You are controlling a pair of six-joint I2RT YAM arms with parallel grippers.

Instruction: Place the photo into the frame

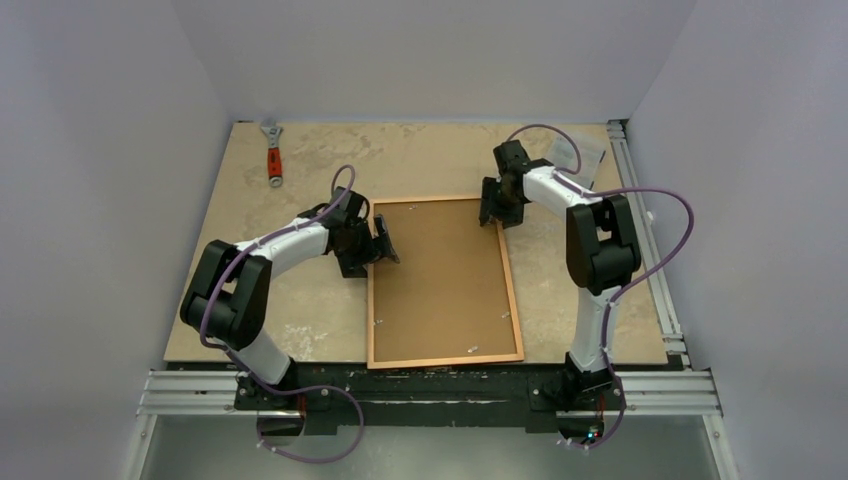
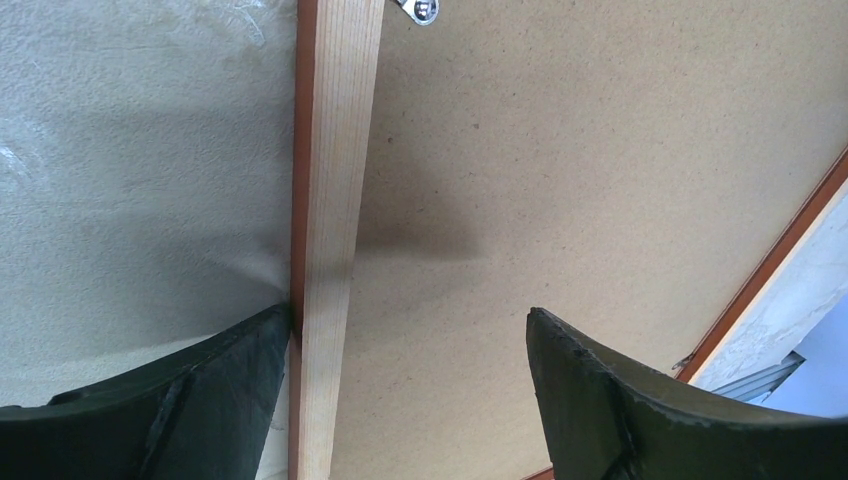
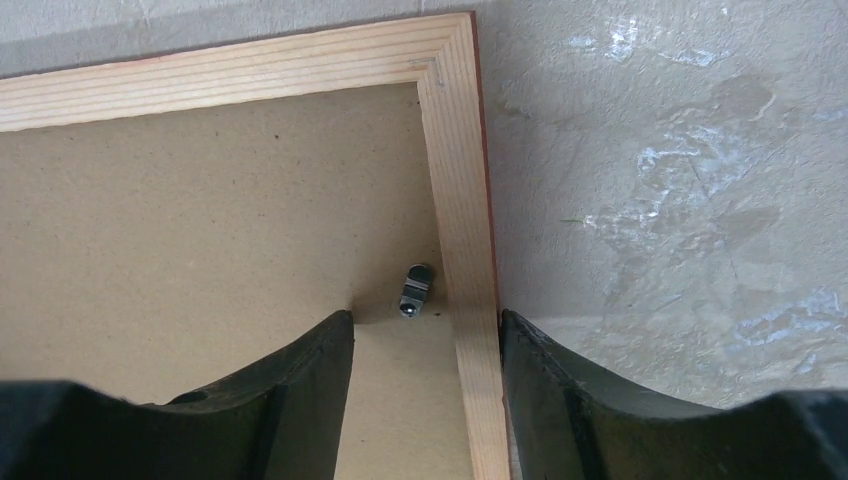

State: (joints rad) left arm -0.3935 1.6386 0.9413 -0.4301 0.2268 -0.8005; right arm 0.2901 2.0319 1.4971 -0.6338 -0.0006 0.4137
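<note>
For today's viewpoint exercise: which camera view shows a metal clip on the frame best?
Right wrist: the clip is whole and sharp beside the frame rail. Left wrist cuts one off at the top edge; top external shows only tiny specks.

Site: robotics lab test cell.
I am bolted to silver aluminium extrusion rails (image 1: 190,392) at the near edge of a beige stone-patterned tabletop (image 1: 300,175), boxed in by plain pale grey wall panels (image 1: 430,50); an orange-handled steel wrench (image 1: 273,152) lies in the far left corner.

Left fingers (image 2: 150,420), right fingers (image 3: 620,410): both spread.
</note>
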